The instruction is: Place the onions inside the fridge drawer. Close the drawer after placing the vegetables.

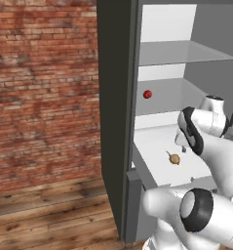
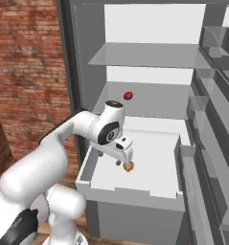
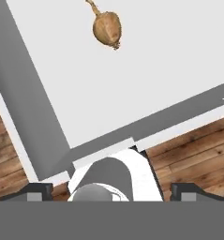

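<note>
The fridge stands open with its drawer pulled out toward me. A single golden-brown onion lies on the drawer's white floor, its thin stem pointing away; it also shows as the onion and the onion. My gripper hangs high above the drawer floor, well clear of the onion. In the hand view the gripper has its two dark tips far apart with nothing between them, so it is open. The drawer wall runs along the left.
A small red ball rests on the shelf above the drawer, seen too as the red ball. Glass shelves sit higher up. Door racks line the right. A brick wall and wooden floor lie left.
</note>
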Available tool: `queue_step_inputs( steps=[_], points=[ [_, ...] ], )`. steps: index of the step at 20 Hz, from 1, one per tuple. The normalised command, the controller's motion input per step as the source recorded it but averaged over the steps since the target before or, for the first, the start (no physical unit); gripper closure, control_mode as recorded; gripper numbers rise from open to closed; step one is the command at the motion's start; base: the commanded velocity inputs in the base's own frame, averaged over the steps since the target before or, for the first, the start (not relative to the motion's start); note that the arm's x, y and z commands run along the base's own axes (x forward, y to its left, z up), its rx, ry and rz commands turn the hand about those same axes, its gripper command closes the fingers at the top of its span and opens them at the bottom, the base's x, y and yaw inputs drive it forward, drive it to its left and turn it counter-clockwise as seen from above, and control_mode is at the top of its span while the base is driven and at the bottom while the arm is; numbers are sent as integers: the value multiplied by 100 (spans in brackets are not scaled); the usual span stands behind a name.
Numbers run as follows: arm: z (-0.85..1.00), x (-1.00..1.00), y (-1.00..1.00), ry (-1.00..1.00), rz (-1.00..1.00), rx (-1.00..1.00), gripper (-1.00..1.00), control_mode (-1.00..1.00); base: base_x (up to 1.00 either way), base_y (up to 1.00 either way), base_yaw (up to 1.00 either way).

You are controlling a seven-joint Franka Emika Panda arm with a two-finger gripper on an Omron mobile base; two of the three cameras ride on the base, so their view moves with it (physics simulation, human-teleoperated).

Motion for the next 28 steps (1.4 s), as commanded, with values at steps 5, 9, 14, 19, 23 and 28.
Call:
queue_step_inputs(
  steps=[5, 9, 14, 19, 23, 28],
  points=[
    [26, -77, 52, 0, -5, -3, -100, -100, 0, 0, 0],
    [0, -4, 14, 0, 1, -1, -100, -100, 0, 0, 0],
    [-2, -29, 4, -3, -1, 0, -100, 100, -20, 4, -1],
    [0, 0, 0, 0, 0, 0, -100, 100, -100, 29, -17],
    [0, 0, 0, 0, 0, 0, -100, 100, -100, 1, -27],
    [0, 0, 0, 0, 0, 0, -100, 100, -100, -33, -28]
  ],
)
